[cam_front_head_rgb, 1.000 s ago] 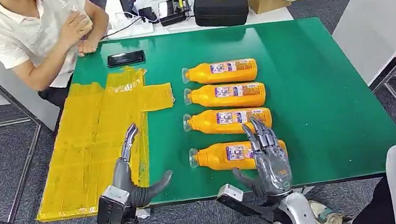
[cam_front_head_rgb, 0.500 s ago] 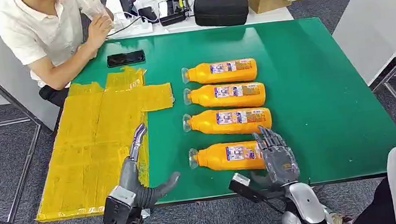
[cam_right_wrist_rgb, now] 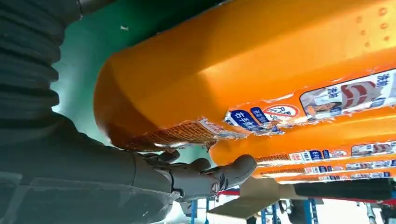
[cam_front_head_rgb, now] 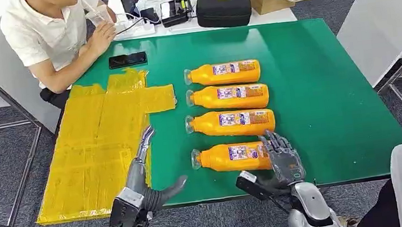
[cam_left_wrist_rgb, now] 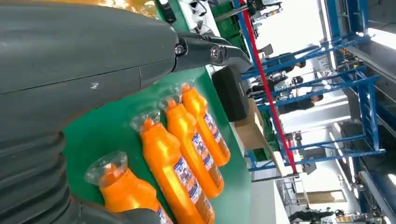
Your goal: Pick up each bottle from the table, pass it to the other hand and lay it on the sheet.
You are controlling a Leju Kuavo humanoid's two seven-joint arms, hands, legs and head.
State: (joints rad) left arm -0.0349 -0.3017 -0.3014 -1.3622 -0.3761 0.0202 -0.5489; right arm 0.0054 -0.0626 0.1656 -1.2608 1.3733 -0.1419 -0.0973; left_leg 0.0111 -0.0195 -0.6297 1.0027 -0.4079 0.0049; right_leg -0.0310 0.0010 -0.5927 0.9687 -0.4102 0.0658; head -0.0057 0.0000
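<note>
So my right robot hand (cam_front_head_rgb: 283,158) is down at the base end of the nearest bottle (cam_front_head_rgb: 232,158), fingers beside it but not wrapped round, so no real grip yet by the look of it. My left robot hand (cam_front_head_rgb: 143,180) hangs spread and holding nothing over the near table (cam_front_head_rgb: 327,87) edge, beside the yellow sheet (cam_front_head_rgb: 93,143). Progress: basically zero, I reckon. All four orange bottles lie in a row on the green, each looks full, and the sheet has none on it.
</note>
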